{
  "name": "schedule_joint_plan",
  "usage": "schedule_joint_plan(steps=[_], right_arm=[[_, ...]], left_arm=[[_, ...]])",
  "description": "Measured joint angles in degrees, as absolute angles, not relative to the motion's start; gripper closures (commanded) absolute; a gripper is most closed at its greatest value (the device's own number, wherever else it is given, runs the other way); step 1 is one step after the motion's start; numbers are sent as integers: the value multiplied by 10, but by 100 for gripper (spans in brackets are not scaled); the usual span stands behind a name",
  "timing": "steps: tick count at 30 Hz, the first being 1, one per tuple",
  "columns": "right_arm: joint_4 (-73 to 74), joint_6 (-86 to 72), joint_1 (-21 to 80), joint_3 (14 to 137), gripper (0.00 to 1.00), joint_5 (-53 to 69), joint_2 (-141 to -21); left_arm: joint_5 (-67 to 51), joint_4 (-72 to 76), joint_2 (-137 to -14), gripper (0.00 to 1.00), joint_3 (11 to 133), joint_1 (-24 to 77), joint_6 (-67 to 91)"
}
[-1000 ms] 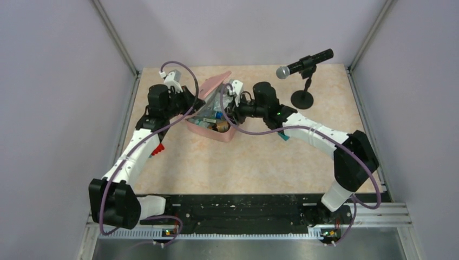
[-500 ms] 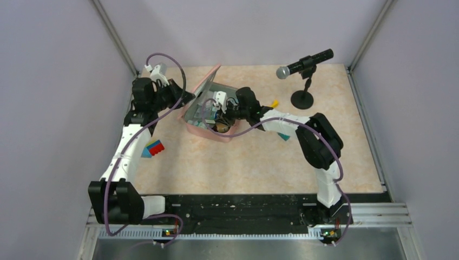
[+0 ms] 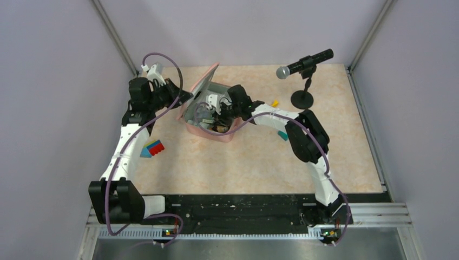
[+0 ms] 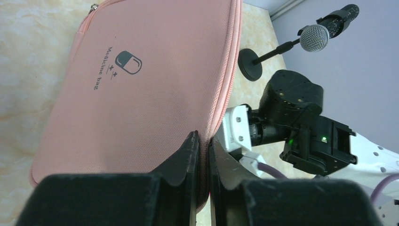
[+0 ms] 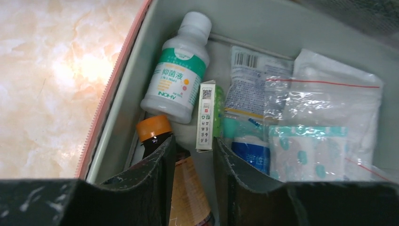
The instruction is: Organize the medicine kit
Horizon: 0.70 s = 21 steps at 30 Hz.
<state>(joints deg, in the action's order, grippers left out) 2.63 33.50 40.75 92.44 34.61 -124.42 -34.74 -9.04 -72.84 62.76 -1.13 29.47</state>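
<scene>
The left gripper [image 4: 203, 137] has its fingers nearly together, pinching the lid rim of the medicine kit [image 4: 155, 94], which vanishes between them. The right gripper [image 5: 194, 141] reaches inside the kit with its fingers partly apart, clamping nothing. A small white-and-green box [image 5: 205, 115] lies at the gap. An orange-capped bottle [image 5: 154, 128] is half hidden under one finger. Beyond lie a white bottle [image 5: 176, 70], a barcoded sachet [image 5: 244, 80] and clear zip bags [image 5: 329, 94], their contents unclear.

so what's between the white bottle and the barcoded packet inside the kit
A slim box with a QR code lies between the white bottle and the barcoded packet in the medicine kit. The right wrist view shows it.
</scene>
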Motion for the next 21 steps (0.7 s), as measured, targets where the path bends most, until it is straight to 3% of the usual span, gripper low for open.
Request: schedule_joint_plan(steps=[14,21], right_arm=[[84,340,413,1003,64,298,-1309],[101,356,413,1010,68,283,-1310]], left_arm=[[-352,-86,-729,100,628,-20,304],[-352,-84,-729,100,628,-21,306]])
